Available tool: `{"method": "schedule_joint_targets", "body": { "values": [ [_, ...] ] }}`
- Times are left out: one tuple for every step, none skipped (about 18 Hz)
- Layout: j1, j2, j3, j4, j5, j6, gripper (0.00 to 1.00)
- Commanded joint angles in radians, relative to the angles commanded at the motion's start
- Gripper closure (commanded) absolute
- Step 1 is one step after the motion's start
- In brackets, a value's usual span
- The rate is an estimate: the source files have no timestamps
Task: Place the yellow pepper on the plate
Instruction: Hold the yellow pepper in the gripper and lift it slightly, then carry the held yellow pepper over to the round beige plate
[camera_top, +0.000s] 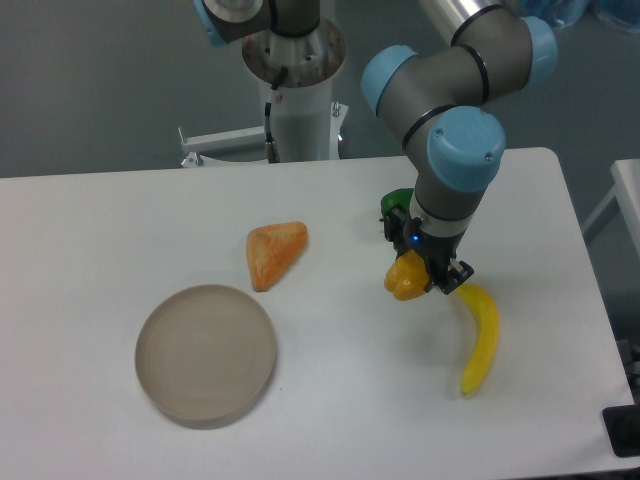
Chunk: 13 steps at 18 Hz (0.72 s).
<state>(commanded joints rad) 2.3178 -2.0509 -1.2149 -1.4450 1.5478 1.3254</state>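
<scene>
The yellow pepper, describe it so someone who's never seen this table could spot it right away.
Follow the robot arm down to its gripper over the right half of the white table. The yellow pepper sits at the gripper's fingers: small, lumpy and rounded, unlike the long curved banana beside it.

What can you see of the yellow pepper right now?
The yellow pepper is small, lumpy, yellow-orange and looks like glossy plastic. It sits between the fingers of the gripper, which cover its top and right side. It is lifted off the table. The banana lies just to its right, the plate far left.
</scene>
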Motion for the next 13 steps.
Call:
{"method": "schedule_joint_targets", "body": {
  "values": [
    [0.000,0.000,0.000,0.000,0.000,0.000,0.64],
    [0.000,-0.002,0.000,0.000,0.000,0.000,0.64],
    [0.000,-0.002,0.000,0.000,-0.006,-0.003,0.64],
    [0.000,0.000,0.003,0.000,-0.011,-0.002,0.64],
    [0.002,0.002,0.003,-0.002,-0.015,-0.002,0.64],
    [0.002,0.002,0.003,-0.002,-0.020,-0.002,0.64],
    [-0.002,0.000,0.002,0.000,-0.021,-0.003,0.64],
    [-0.006,-0.003,0.002,0.002,-0.025,-0.011,0.64],
    [-0.015,-0.005,0.000,0.003,-0.032,-0.011,0.65],
    [-0.018,-0.005,-0.005,0.005,-0.038,-0.011,0.65],
    [-0.028,-0.005,-0.009,0.017,-0.058,-0.011,0.66],
    [-0.044,-0.006,-0.009,0.040,-0.093,-0.015,0.67],
    [-0.070,-0.006,-0.017,0.069,-0.136,-0.037,0.67]
  ]
}}
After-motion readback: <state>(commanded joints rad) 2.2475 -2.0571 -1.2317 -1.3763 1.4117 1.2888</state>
